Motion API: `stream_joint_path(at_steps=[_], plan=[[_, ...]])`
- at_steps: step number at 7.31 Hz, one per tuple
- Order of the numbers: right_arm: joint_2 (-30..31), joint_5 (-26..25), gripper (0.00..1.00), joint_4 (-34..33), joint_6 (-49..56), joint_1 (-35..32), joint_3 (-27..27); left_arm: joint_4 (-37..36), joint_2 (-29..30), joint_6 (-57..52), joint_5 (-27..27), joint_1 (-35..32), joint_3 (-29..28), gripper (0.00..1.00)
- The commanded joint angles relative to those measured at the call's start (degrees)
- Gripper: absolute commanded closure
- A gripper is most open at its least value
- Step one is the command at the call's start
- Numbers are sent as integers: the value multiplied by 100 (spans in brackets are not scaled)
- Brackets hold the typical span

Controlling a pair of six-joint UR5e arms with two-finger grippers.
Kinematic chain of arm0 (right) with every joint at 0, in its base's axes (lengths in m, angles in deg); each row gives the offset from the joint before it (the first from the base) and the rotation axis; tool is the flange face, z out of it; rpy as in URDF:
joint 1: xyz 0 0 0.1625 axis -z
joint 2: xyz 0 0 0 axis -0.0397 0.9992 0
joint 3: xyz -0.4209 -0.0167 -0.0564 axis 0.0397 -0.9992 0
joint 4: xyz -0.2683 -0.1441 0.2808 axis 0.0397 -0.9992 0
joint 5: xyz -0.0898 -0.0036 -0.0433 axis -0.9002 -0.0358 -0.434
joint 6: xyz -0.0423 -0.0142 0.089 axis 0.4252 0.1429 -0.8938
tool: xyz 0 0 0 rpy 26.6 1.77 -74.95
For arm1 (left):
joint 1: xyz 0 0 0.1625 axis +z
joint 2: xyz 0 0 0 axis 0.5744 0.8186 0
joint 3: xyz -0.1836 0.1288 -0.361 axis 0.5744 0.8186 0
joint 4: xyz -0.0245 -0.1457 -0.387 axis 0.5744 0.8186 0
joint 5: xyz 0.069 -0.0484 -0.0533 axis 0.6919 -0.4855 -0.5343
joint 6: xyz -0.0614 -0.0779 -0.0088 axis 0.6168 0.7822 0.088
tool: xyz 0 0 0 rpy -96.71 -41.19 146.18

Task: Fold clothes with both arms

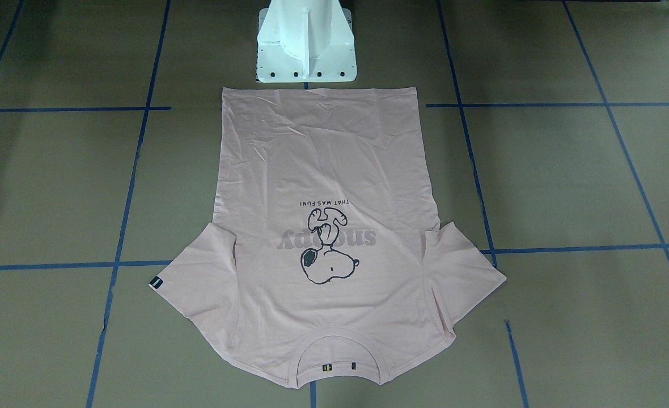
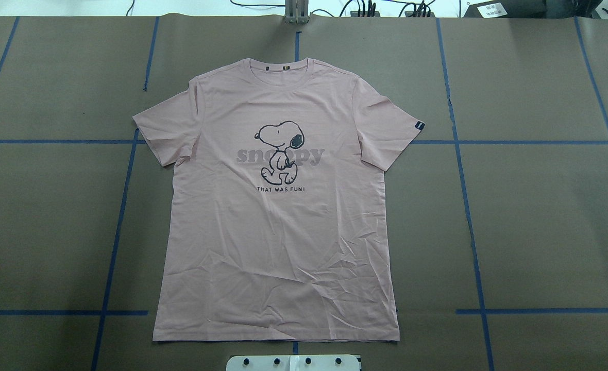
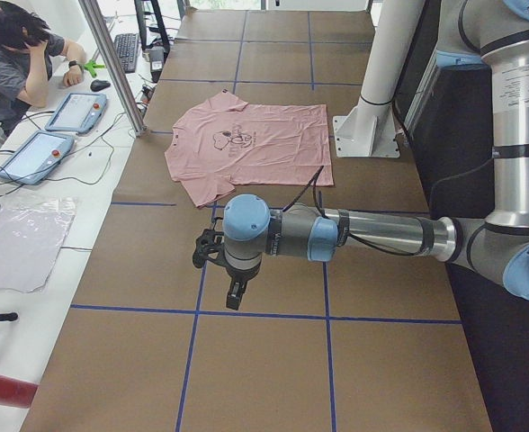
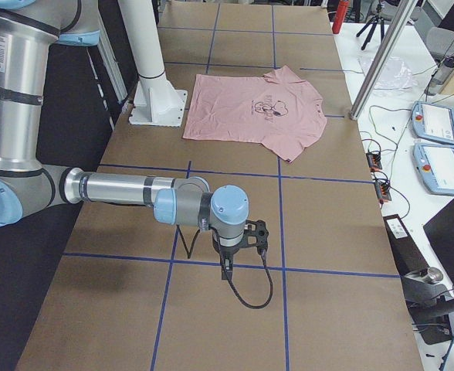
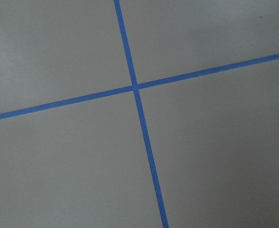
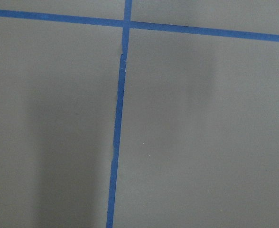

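The pale pink T-shirt (image 2: 283,247) lies flat and spread out on the brown table, print side up, collar on the far side from the robot's base. Its dog print (image 2: 279,152) and black sleeve tag (image 2: 419,125) both show. It also appears in the front-facing view as the T-shirt (image 1: 323,170). The left arm (image 3: 372,234) reaches out low over bare table, well short of the shirt, with the left gripper (image 3: 236,292) pointing down. The right arm (image 4: 127,189) does the same at the other end, its right gripper (image 4: 227,267) pointing down. I cannot tell whether either gripper is open or shut. Both wrist views show only table and blue tape.
The white pedestal (image 1: 306,42) stands just behind the shirt's hem. Blue tape lines (image 2: 463,196) grid the table. A person (image 3: 13,54) sits at a side desk with teach pendants (image 3: 76,112). The pendants (image 4: 435,124) lie past the edge on the collar side.
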Motion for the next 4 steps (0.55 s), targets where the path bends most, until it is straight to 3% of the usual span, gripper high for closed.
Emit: stream_joint_path(at_steps=[1, 4], plan=[[-3, 0, 0, 3, -9, 0, 4, 9, 9, -17, 96, 17, 18, 0], [-12, 18, 0, 783, -26, 0, -14, 26, 17, -26, 123, 26, 132, 0]])
